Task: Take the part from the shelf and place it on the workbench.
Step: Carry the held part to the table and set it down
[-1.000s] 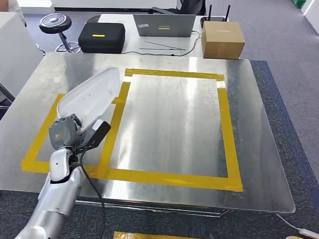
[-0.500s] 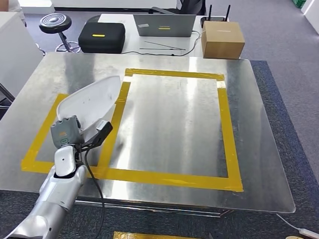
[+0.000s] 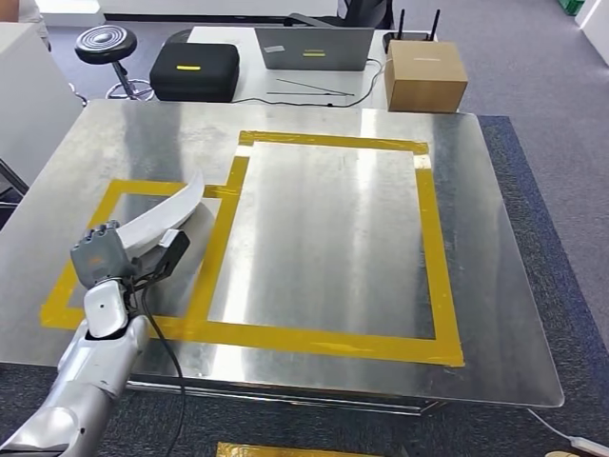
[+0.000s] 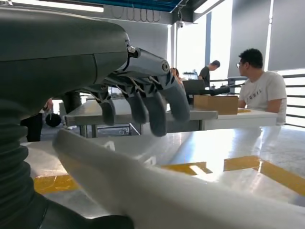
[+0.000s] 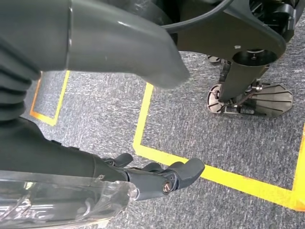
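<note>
Open-plan office lab, steel workbench [image 3: 496,286] with yellow tape [image 3: 438,257], laptop [image 3: 313,48], grey carpet [image 3: 545,105]

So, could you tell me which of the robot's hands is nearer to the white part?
Left. The left hand is at the white part, over the workbench. The right hand hangs down over the carpet, away from it.

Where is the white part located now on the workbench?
In the head view, the white part is at the workbench's left side, over the smaller yellow tape rectangle, beside the left robot hand.
</note>
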`<state>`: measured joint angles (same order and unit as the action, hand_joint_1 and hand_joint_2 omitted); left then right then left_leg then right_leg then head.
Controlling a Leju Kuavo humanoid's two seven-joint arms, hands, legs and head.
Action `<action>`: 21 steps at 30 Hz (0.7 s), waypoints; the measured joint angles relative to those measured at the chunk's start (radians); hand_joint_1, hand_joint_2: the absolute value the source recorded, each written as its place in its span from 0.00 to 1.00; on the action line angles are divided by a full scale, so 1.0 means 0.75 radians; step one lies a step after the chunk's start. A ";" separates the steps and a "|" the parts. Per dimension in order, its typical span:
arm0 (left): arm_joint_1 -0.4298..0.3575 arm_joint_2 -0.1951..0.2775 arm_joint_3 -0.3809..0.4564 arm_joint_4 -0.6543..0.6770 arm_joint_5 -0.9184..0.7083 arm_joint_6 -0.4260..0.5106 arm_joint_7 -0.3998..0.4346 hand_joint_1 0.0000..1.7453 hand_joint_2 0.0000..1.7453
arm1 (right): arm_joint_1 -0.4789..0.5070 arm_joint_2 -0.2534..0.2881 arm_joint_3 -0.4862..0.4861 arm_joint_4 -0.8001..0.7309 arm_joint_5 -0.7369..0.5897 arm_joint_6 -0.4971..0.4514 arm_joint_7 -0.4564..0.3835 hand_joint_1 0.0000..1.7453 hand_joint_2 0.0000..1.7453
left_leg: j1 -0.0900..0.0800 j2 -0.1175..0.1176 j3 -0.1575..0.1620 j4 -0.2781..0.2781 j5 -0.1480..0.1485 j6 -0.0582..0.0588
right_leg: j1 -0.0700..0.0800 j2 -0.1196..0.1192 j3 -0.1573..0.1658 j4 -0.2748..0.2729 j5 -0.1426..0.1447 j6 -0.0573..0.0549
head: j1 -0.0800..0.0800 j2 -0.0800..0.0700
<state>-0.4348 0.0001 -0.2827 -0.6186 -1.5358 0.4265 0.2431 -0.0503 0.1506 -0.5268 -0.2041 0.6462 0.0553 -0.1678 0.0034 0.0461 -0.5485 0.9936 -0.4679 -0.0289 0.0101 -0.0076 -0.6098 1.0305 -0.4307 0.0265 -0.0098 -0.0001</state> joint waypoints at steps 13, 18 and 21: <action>0.017 0.002 0.023 -0.017 0.000 0.012 -0.038 0.00 0.00 | 0.001 0.001 -0.034 0.000 0.004 0.000 -0.009 0.00 1.00 | 0.000 0.000 0.000 0.000 0.000 0.001 | 0.000 0.000 0.000 0.000 0.000 0.000 | 0.000 0.000; 0.064 0.000 0.046 -0.093 0.003 0.041 -0.073 0.00 0.00 | 0.002 0.001 -0.056 0.000 -0.001 -0.001 -0.013 0.00 1.00 | 0.000 0.000 0.000 0.000 0.000 0.001 | 0.000 0.000 0.000 0.000 0.000 0.000 | 0.000 0.000; 0.111 0.004 0.063 -0.171 0.019 0.062 -0.110 0.00 0.00 | 0.003 0.001 -0.068 0.000 -0.007 -0.004 -0.014 0.00 1.00 | 0.000 0.000 0.000 0.000 0.000 0.000 | 0.000 0.001 0.000 0.000 0.000 0.000 | 0.000 0.000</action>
<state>-0.3513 0.0033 -0.2352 -0.7468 -1.5215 0.4732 0.1602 -0.0479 0.1515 -0.5780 -0.2041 0.6407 0.0522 -0.1781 0.0032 0.0463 -0.5485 0.9935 -0.4677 -0.0286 0.0099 -0.0071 -0.6097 1.0305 -0.4305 0.0263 -0.0098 0.0000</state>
